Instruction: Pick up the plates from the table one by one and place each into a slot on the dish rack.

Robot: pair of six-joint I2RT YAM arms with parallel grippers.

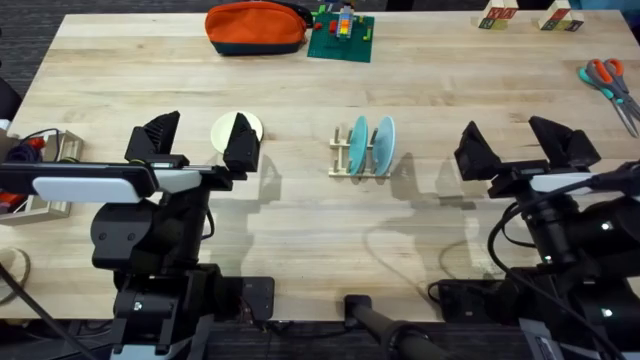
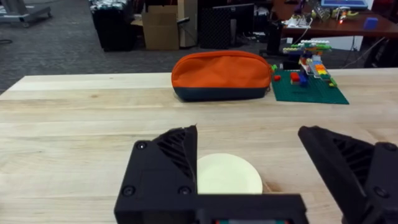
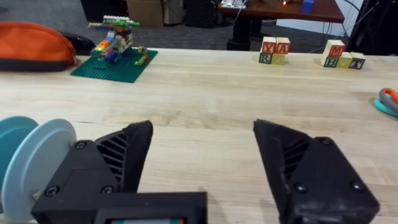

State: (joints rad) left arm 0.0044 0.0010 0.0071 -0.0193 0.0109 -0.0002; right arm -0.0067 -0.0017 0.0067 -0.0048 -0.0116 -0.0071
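A pale cream-green plate (image 1: 233,126) lies flat on the table (image 1: 300,220), left of the dish rack (image 1: 361,164). My left gripper (image 1: 200,140) hovers open above the table, and one finger covers the plate's near right edge. In the left wrist view the plate (image 2: 228,175) lies just ahead, between the spread fingers of the gripper (image 2: 255,167). Two light blue-teal plates (image 1: 371,142) stand upright in the rack's slots. My right gripper (image 1: 520,147) is open and holds nothing, right of the rack. The right wrist view shows those blue plates (image 3: 34,155) at one side, beside the gripper (image 3: 202,163).
An orange pouch (image 1: 256,27) and a green brick baseplate with a toy model (image 1: 341,38) sit at the far edge. Alphabet blocks (image 1: 497,15) are at the far right, scissors (image 1: 608,80) at the right edge. A small box (image 1: 40,170) sits at the left edge.
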